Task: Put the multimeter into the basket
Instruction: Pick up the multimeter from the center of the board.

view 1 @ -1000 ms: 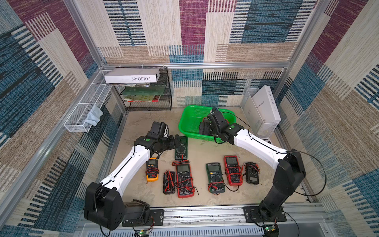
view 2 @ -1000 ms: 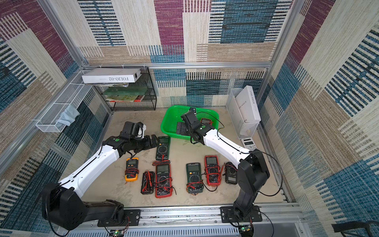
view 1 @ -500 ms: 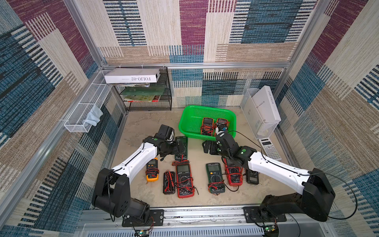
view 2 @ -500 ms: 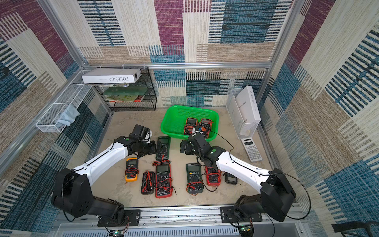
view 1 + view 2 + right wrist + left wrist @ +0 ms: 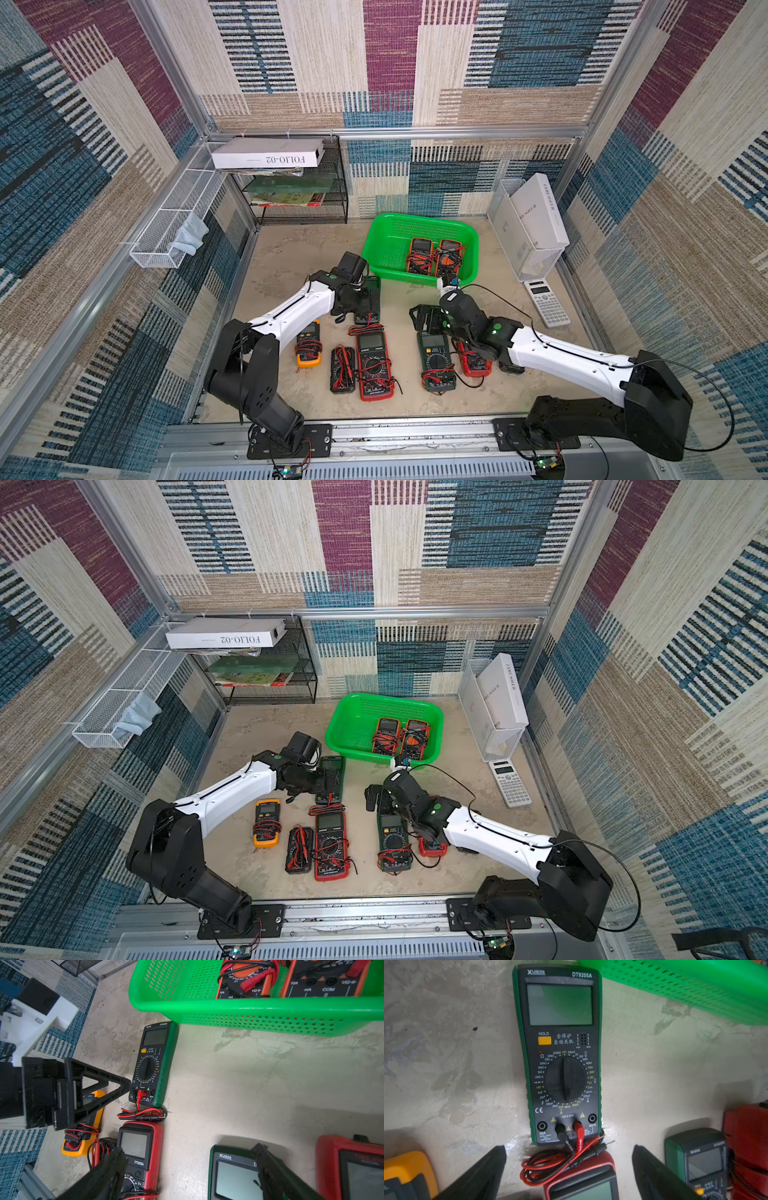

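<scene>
The green basket (image 5: 384, 249) (image 5: 353, 725) stands at the back with two orange multimeters (image 5: 419, 255) (image 5: 448, 257) lying inside. Just in front of its near left corner a green multimeter (image 5: 371, 286) (image 5: 560, 1053) (image 5: 153, 1059) lies flat, its red and black leads coiled at its near end. My left gripper (image 5: 365, 305) (image 5: 569, 1147) hovers open over that near end, one finger on each side of the leads, holding nothing. My right gripper (image 5: 428, 322) (image 5: 188, 1148) is open and empty above the floor, in front of the basket, over the top of another green meter (image 5: 434, 365).
On the floor in front lie a yellow meter (image 5: 308, 345), a black case (image 5: 343, 370), a red meter (image 5: 372, 365) and a second red meter (image 5: 473, 359) partly under the right arm. A calculator (image 5: 546, 301), a white file holder (image 5: 532, 224), a black rack (image 5: 299, 191) and a white wire tray (image 5: 174, 224) line the edges.
The right gripper has drawn back out of the basket towards the front row of meters, empty. The left gripper has stayed over the green multimeter while its arm folded lower.
</scene>
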